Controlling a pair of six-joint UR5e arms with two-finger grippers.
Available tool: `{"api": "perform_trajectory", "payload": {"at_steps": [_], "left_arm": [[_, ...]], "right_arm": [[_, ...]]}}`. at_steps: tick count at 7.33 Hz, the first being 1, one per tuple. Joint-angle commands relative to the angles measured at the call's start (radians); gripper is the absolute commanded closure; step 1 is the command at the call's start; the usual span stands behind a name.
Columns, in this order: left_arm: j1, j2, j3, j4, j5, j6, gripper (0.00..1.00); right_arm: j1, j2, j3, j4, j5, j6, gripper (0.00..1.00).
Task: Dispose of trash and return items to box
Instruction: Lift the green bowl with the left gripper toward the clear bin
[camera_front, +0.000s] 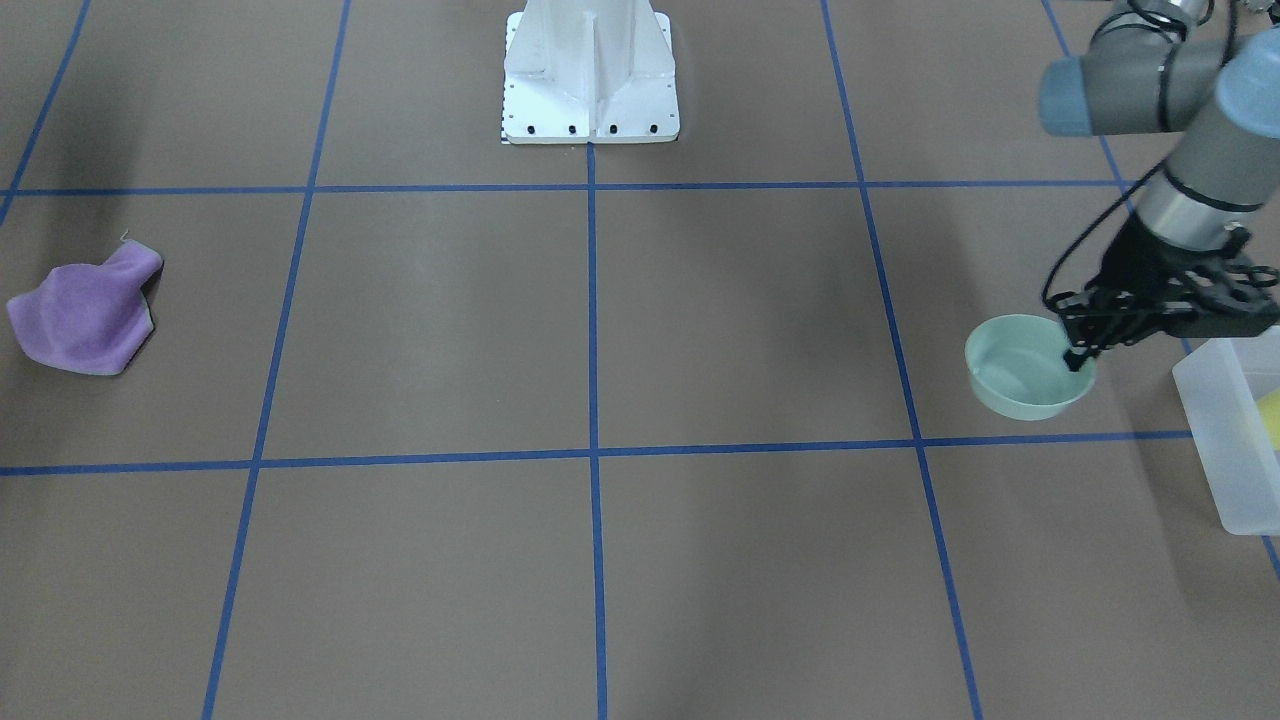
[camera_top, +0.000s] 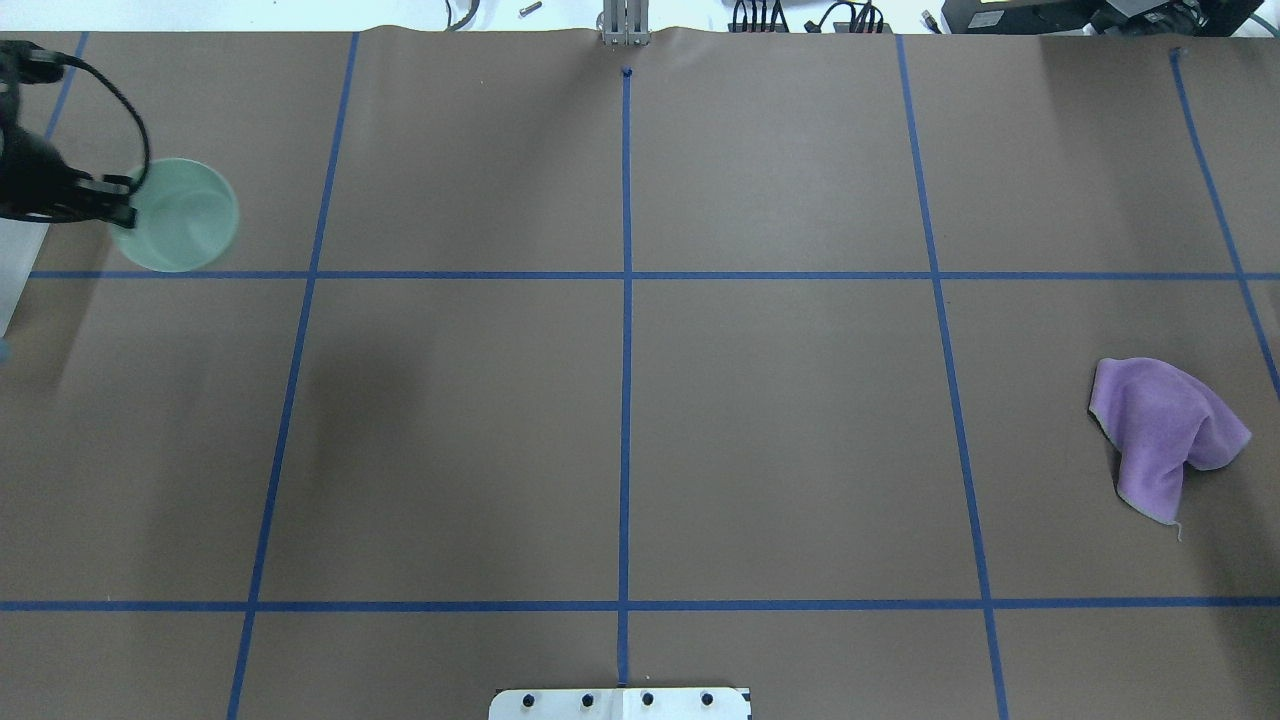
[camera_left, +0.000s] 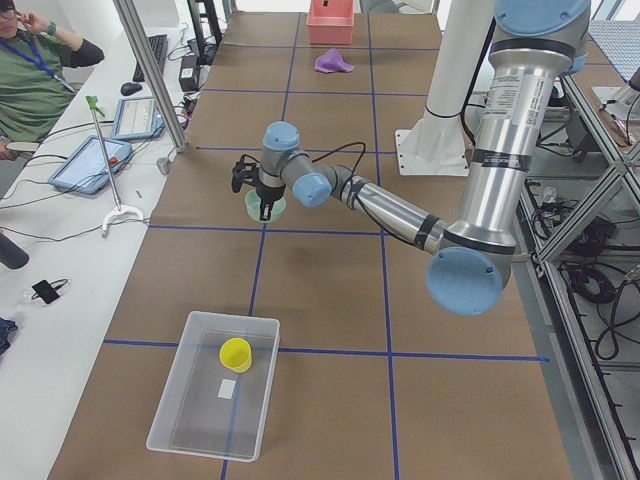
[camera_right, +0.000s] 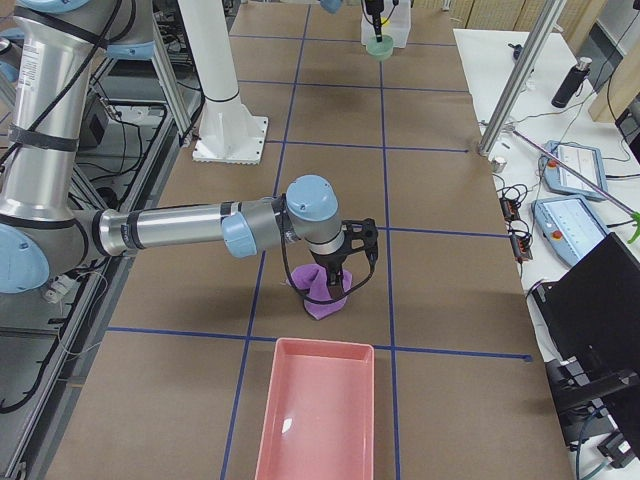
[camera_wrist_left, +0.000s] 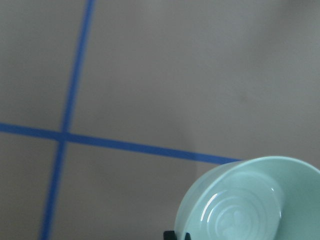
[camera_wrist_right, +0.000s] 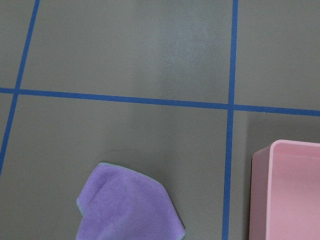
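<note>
Only the exterior left view shows the yellow cup (camera_left: 236, 354) upright inside the frosted box (camera_left: 195, 410); the front-facing view catches just a yellow sliver. The smooth mint bowl (camera_front: 1020, 375) is at the counter's (camera_top: 780, 420) 10 o'clock in the overhead view. The left claw (camera_front: 1078, 358) reaches down, pinched narrowly on its rim. The right claw (camera_right: 338, 283) hangs over the purple cloth (camera_right: 322, 300); I cannot tell how far it is open.

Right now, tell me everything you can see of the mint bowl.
The bowl is pale mint green, round, glossy plastic by its look, with faint concentric rings in its base. It is empty, mouth up. The left gripper pinches its rim on the side nearest the box, one finger inside. It hangs well above the table.
</note>
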Motion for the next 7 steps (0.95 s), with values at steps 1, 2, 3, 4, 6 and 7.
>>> {"api": "perform_trajectory", "payload": {"at_steps": [1, 2, 3, 4, 6, 7], "left_arm": [[-0.245, 0.004, 0.257, -0.009, -0.087, 0.442, 1.0], [-0.339, -0.069, 0.435, -0.011, -0.089, 0.622, 1.0], [-0.408, -0.129, 0.587, -0.011, -0.089, 0.762, 1.0], [-0.438, -0.148, 0.651, -0.012, -0.089, 0.792, 1.0], [-0.446, -0.154, 0.81, -0.151, -0.078, 0.783, 1.0], [-0.446, -0.178, 0.876, -0.2, -0.037, 0.78, 1.0]], "right_arm": [[-0.003, 0.0, -0.001, 0.0, 0.0, 0.0, 0.0], [-0.003, 0.0, -0.001, 0.001, 0.0, 0.0, 0.0], [-0.003, 0.0, 0.001, 0.001, 0.0, 0.0, 0.0], [-0.003, 0.0, 0.001, 0.001, 0.0, 0.0, 0.0], [-0.005, 0.006, 0.001, 0.001, -0.002, 0.0, 0.0], [-0.006, 0.008, 0.001, 0.001, -0.002, 0.0, 0.0]]}}
